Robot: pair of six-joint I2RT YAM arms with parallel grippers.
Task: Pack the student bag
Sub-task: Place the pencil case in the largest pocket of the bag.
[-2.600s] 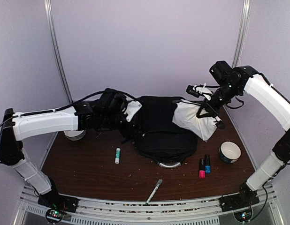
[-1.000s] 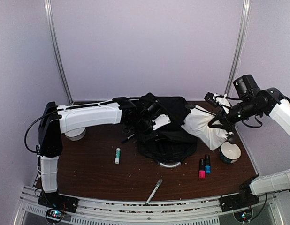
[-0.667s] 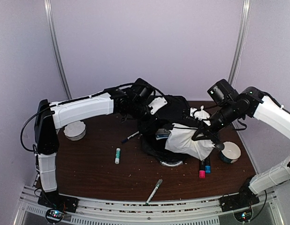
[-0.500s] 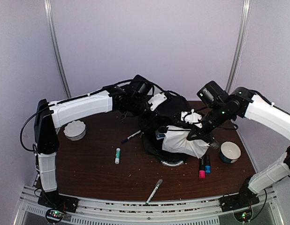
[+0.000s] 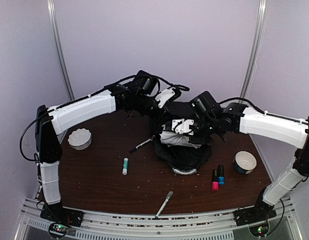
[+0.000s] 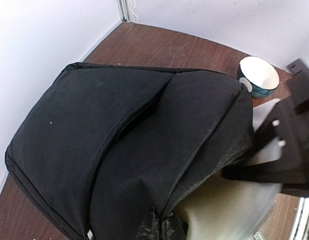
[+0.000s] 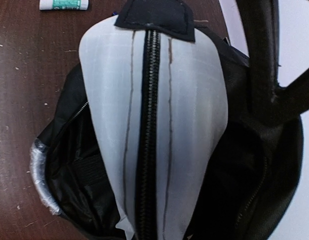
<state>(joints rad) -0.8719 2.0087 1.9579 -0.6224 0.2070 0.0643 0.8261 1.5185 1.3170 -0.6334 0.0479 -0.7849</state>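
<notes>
At the middle of the table (image 5: pixel 94 172), the left gripper (image 5: pixel 160 112) pinches the top edge of the black student bag (image 5: pixel 183 154), propping its mouth open so the right gripper (image 5: pixel 187 131), clenched on a white zippered pouch (image 7: pixel 149 100), can feed it in.

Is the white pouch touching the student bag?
Touching. Right wrist view: the white pouch sits in the open student bag, fabric pressed against its sides.

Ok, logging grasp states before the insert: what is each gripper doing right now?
Left gripper: closed, pinching the top fabric of the student bag.
Right gripper: closed on the white zippered pouch, over the bag's opening.
</notes>
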